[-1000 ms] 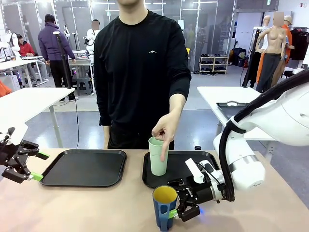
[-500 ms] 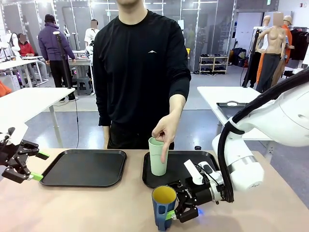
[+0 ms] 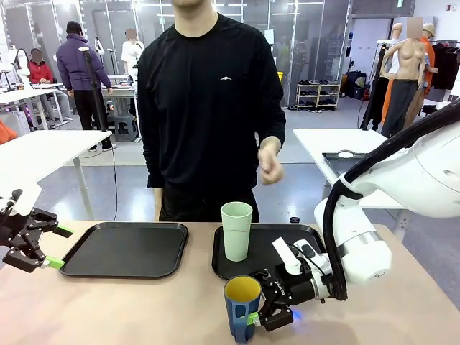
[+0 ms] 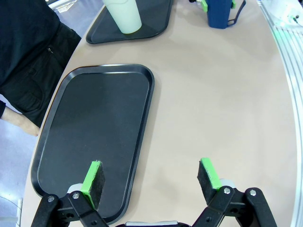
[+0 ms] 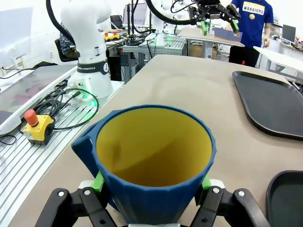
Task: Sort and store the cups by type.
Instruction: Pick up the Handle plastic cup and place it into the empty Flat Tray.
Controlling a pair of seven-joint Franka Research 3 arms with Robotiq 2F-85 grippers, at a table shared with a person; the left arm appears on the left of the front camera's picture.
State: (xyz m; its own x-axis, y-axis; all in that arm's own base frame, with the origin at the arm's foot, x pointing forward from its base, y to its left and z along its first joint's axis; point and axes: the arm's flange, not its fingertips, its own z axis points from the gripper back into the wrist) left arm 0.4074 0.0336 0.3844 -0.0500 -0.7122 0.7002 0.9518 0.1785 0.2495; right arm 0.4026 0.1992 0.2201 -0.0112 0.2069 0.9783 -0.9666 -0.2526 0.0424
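While my left hand (image 3: 44, 248) hangs wide, my right hand (image 3: 264, 314) clamps the blue mug (image 3: 241, 307) on the near tabletop (image 3: 144, 309).

Matt plastic tumbler (image 3: 236, 230), glossy ribbed mug (image 5: 154, 161), smooth matt black trays (image 3: 126, 249).

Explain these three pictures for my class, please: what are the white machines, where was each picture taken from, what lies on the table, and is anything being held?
The white machines are two robot arms, each ending in a black two-fingered hand with green pads. The front picture looks across the table at a person standing opposite. The other two come from cameras on the arms' wrists.

On the table lie two black trays. The left tray carries nothing. The right tray carries a tall mint-green tumbler.

The right hand is closed on a dark blue mug with a yellow inside. The left hand waits open beside the left tray, holding nothing.
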